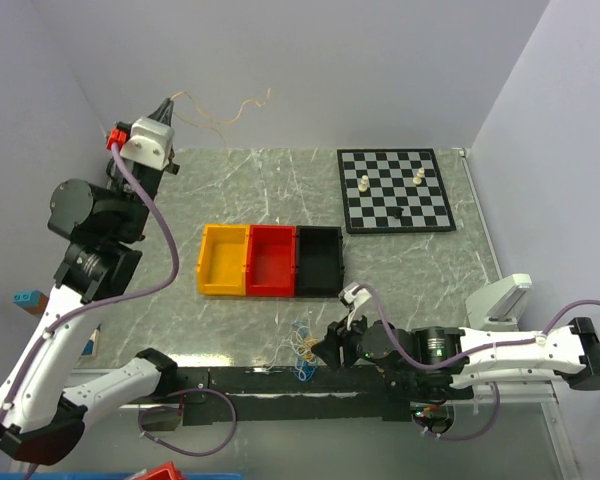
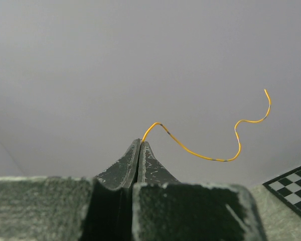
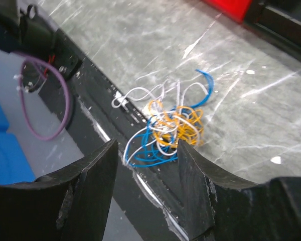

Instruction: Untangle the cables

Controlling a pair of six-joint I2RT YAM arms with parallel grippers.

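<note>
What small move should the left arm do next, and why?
Probably bring the left gripper down toward the table and release: its jaws are shut on a single orange wire, free in the air, far from the cable clump by the open right gripper.

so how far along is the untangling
Done: one yellow-orange wire is out of the pile. In hand: the left hand is shut on its end, holding it up in the air. Left: the clump of blue, white and orange wires lies knotted, with the open right hand close by it.
</note>
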